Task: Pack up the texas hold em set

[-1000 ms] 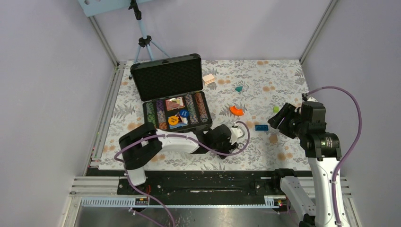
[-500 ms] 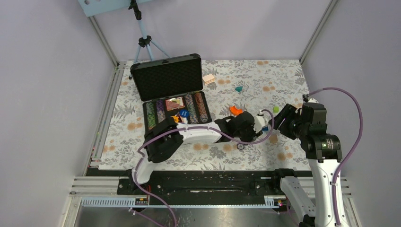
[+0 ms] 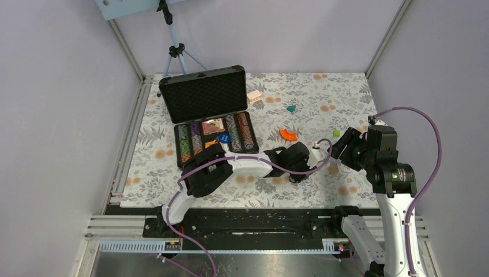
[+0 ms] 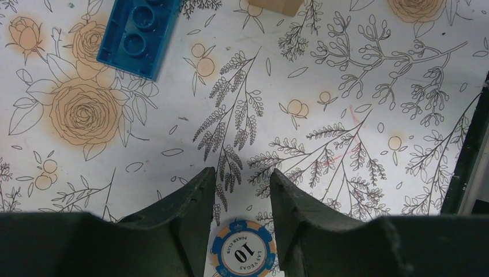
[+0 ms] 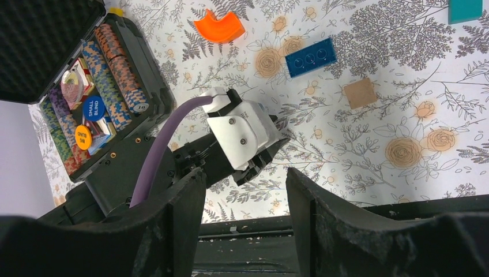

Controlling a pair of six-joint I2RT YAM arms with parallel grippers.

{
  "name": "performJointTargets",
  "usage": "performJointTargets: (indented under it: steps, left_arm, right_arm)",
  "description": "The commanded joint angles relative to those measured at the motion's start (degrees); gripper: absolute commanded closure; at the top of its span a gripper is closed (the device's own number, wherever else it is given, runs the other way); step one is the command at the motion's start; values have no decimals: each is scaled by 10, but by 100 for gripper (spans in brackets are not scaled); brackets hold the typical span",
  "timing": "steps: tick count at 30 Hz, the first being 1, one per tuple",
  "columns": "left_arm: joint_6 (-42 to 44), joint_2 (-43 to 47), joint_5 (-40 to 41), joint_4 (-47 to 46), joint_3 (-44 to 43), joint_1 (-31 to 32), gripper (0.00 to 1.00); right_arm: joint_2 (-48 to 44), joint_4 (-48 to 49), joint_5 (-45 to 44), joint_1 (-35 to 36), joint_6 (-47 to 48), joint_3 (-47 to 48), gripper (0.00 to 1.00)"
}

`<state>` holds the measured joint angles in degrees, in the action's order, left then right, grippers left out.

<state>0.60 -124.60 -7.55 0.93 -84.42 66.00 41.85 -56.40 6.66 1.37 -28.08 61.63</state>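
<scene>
Overhead, case [image 3: 203, 95]: lid up; left end effector [image 3: 301, 172] to its right, the nearer arm.
Left wrist, chip [image 4: 243, 254]: flat on counter [image 4: 369, 69], right of case, between narrowly parted fingers [image 4: 190, 202], behind their tips.
Right wrist, right end effector [image 5: 245, 173]: wide, empty.

A blue-and-white poker chip [image 4: 243, 254] marked 10 lay flat between the left gripper [image 4: 242, 173] fingers [image 4: 187, 216]. The open black briefcase [image 3: 203, 95], holding chip rows [image 5: 118, 72], lay well apart from them.
</scene>
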Motion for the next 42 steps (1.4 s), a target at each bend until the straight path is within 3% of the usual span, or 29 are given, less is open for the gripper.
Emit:
performJointTargets:
  steps: [1, 18, 42]
  left_arm:
    - [5, -4, -13, -7, 34, 4, 60]
    - [-4, 61, 7, -41, 205, 4, 63]
    - [-4, 186, 57, 94, 324, 4, 64]
  right_arm:
    - [-1, 8, 11, 2, 3, 17, 39]
    - [-5, 5, -6, 3, 8, 15, 37]
    - [-12, 10, 6, 3, -1, 5, 36]
